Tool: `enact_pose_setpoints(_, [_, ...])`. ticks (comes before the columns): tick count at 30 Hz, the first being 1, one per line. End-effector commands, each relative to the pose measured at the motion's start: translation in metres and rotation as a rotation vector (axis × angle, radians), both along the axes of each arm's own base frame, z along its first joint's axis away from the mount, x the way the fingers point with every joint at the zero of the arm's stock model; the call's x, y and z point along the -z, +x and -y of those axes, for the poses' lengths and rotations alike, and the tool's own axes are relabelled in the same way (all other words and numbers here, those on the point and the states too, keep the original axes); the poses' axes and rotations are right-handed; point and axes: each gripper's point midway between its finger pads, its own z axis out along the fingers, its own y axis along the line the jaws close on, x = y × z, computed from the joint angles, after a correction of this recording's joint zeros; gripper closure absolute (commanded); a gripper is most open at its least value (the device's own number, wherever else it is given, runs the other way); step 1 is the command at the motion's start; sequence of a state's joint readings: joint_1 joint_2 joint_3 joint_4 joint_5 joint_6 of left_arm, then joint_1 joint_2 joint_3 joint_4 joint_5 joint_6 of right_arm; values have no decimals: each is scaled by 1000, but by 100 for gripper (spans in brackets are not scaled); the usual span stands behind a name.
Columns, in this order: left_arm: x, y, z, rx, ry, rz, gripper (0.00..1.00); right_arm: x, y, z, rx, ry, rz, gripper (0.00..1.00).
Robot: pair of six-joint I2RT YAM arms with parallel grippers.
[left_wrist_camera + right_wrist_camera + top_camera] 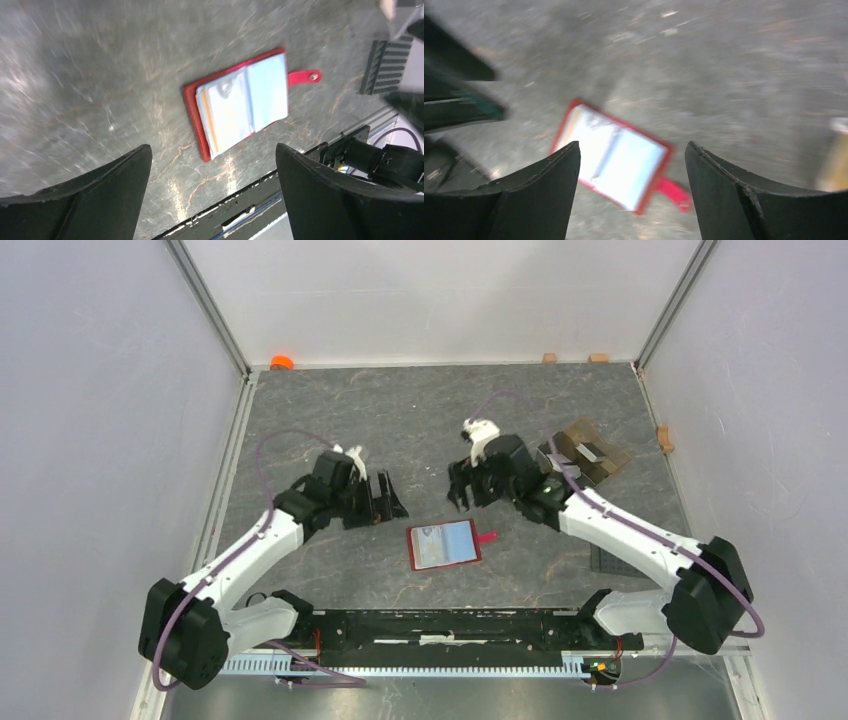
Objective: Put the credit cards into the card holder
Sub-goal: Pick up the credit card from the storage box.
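The red card holder lies open and flat on the table between the arms, its snap tab pointing right. In the left wrist view its clear sleeves show a light blue card on the right page and the orange edge of another card on the left page. My left gripper hovers up and left of the holder, open and empty. My right gripper hangs just above and behind the holder, also open with nothing between its fingers. The right wrist view is blurred.
A brown wrapper with a dark item lies behind the right arm. A dark ribbed rectangle sits under the right forearm. Small tan blocks line the back and right wall. An orange object sits at the back left corner.
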State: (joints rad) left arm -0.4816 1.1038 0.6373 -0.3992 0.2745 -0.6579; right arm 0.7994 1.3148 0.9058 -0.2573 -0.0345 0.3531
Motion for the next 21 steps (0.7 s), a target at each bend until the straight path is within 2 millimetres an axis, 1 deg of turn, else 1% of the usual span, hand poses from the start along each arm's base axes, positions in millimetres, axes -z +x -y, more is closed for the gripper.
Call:
enact_pose_setpoints(1, [-60,24,-17,112,115,152,0,-22,47,95,199,-301,136,17])
enact_pose_setpoints(2, [-72,31,-22,117,136,178,0,-27,58,112,243,-338,158,15])
enact_pose_setpoints(5, [-91,52,-34,134,204,254,0,-41,84,164,369,-459,202,11])
enact_pose_setpoints(7, [-96,64,-43,118,249,285,0,-46,99,190,420,-517,207,10])
enact_pose_setpoints(8, [-95,69,-46,113,267,290,0,-45,107,201,424,-543,203,9])
enact_pose_setpoints(11, [-86,76,-47,109,274,291,0,-38,129,224,427,-598,179,8])
enact_pose_setpoints(16, [-69,76,-46,124,256,249,0,-18,162,264,469,-677,130,9])
enact_pose_setpoints(18, [-68,76,-47,123,255,249,0,-7,171,273,463,-683,105,11])
enact_pose_setpoints(21, [-67,77,-50,115,261,250,0,9,180,286,458,-713,64,15])
